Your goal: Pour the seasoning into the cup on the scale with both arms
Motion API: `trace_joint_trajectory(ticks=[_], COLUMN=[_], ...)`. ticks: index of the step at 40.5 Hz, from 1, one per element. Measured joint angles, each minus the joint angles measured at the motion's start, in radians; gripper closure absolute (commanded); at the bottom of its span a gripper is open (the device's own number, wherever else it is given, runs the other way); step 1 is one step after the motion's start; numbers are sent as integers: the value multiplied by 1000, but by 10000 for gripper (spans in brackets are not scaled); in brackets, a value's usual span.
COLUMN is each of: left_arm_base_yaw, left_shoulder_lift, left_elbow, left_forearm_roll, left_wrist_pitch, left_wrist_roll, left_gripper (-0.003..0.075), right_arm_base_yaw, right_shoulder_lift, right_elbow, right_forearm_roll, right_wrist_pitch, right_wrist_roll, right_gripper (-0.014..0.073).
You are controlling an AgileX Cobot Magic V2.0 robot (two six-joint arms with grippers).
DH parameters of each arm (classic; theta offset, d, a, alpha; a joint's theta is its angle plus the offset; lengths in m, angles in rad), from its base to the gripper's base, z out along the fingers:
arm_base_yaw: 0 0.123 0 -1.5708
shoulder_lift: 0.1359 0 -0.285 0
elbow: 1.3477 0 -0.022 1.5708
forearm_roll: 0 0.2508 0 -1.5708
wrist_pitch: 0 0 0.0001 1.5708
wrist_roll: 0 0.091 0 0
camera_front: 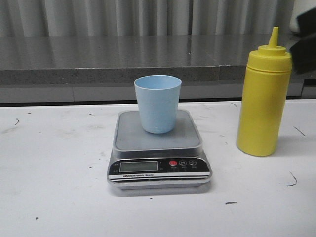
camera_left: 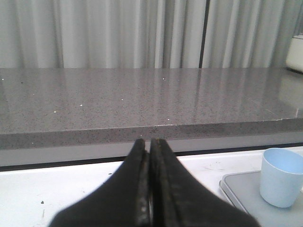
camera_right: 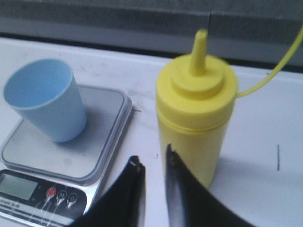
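The light blue cup [camera_front: 158, 103] stands upright on the steel platform of the silver scale [camera_front: 159, 169] at the table's middle. The tall yellow seasoning bottle [camera_front: 264, 98] stands upright to the scale's right, its nozzle uncapped. Only my right gripper shows in the front view. In the right wrist view, my right gripper [camera_right: 154, 158] is slightly open and empty, close in front of the bottle [camera_right: 196, 109], beside the scale [camera_right: 106, 125] and cup [camera_right: 45, 99]; the yellow cap strap [camera_right: 274, 66] trails away. My left gripper [camera_left: 150, 142] is shut and empty, left of the cup [camera_left: 281, 177] and scale [camera_left: 239, 191].
The white table [camera_front: 49, 173] carries small dark scuff marks. A raised grey stone ledge [camera_front: 98, 59] runs along the table's far edge, with grey curtains behind. The dark object [camera_front: 303, 34] at the far right is my right gripper, in the air beside the bottle's top.
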Motion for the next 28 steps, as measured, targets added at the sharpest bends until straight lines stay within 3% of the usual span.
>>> trace_joint_trajectory(ticks=[10,28], left_arm_base_yaw=[0,0], left_shoulder_lift=[0,0], left_elbow=[0,0], left_forearm_roll=[0,0], left_wrist_pitch=[0,0], left_wrist_roll=[0,0], left_gripper=[740,740], right_arm_base_yaw=[-209,-225], right_shoulder_lift=[-246,-454], right_elbow=[-52,-56], right_forearm_roll=[-36,-72], right_wrist_pitch=[241,343], right_wrist_roll=[-5,-9], right_gripper=[704,704])
